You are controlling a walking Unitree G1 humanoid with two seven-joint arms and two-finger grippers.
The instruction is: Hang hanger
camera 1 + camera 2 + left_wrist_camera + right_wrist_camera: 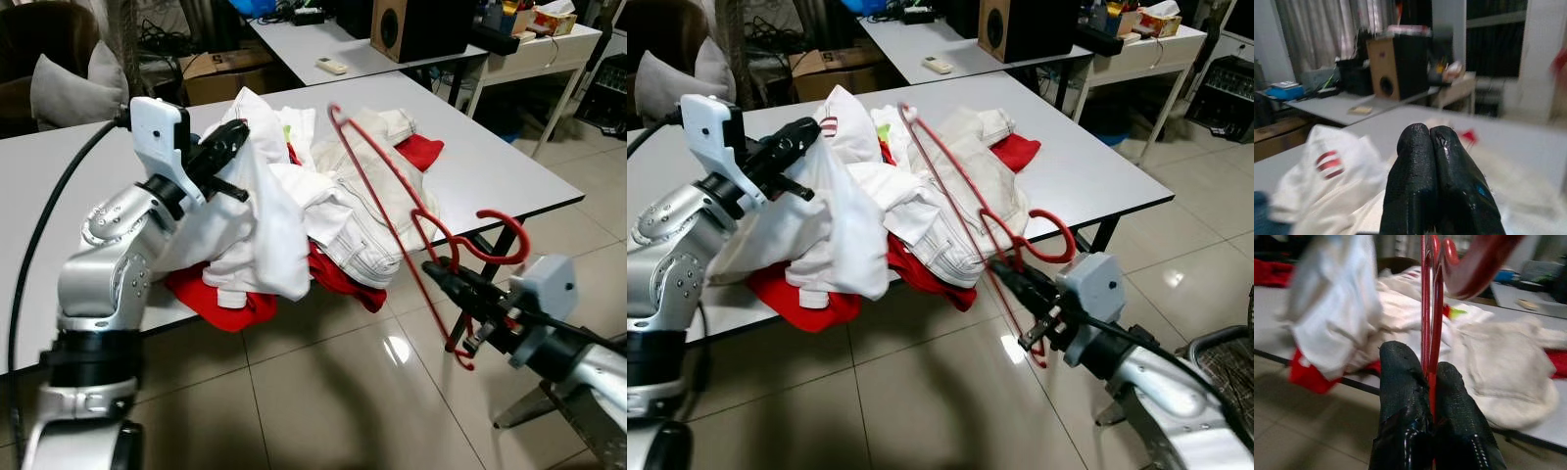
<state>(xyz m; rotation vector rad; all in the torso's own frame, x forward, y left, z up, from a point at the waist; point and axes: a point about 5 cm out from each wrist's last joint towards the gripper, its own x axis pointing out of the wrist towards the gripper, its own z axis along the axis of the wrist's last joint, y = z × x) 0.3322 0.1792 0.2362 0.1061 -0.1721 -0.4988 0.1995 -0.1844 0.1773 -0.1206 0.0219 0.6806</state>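
Note:
My right gripper (436, 271) is shut on a red hanger (392, 181), low down off the table's front edge; the thin frame runs up between its fingers (1400, 382) and leans over the clothes, its hook (502, 237) curling just above the wrist. My left gripper (233, 137) is raised over the left of the pile, shut, with a white garment (260, 220) hanging down from it. In the left wrist view its fingertips (1413, 147) are pressed together. A heap of cream clothes (362, 215) and red clothes (220, 305) lies on the grey table (490, 166).
A second table behind carries a wooden speaker (411, 24) and a remote (331, 66). A cardboard box (225, 73) and a cushioned chair (64, 83) stand at the back left, a white desk (549, 49) at the back right. Tiled floor (333, 392) lies below.

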